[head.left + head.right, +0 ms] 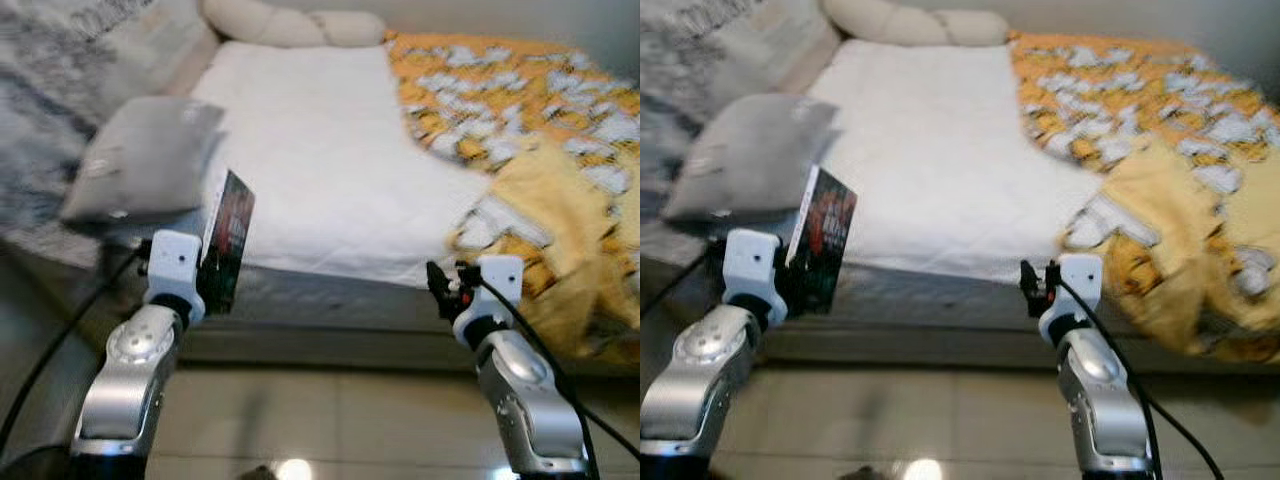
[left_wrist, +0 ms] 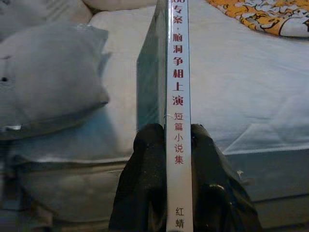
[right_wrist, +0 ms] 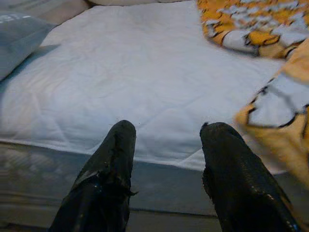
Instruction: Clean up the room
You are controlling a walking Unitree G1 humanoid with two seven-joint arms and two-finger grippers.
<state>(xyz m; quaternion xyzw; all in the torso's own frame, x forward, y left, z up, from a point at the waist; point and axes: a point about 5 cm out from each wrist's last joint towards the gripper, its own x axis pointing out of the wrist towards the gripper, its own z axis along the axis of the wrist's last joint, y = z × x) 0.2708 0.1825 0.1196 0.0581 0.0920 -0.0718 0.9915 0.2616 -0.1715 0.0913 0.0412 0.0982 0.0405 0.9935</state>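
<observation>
Left gripper [image 2: 178, 145] clamps a thin dark-covered book [image 1: 228, 240], white spine upright; right gripper [image 3: 166, 140] spread wide.

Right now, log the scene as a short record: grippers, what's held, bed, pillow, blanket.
left gripper: shut on book, raised at the bed's near edge
book: held upright, spine toward the wrist camera, dark cover
right gripper: open, holding nothing, before the bed edge
bed: white sheet, bare in the middle
pillow: grey, on the bed's left side
blanket: orange and white, crumpled on the right, hanging over the edge
</observation>
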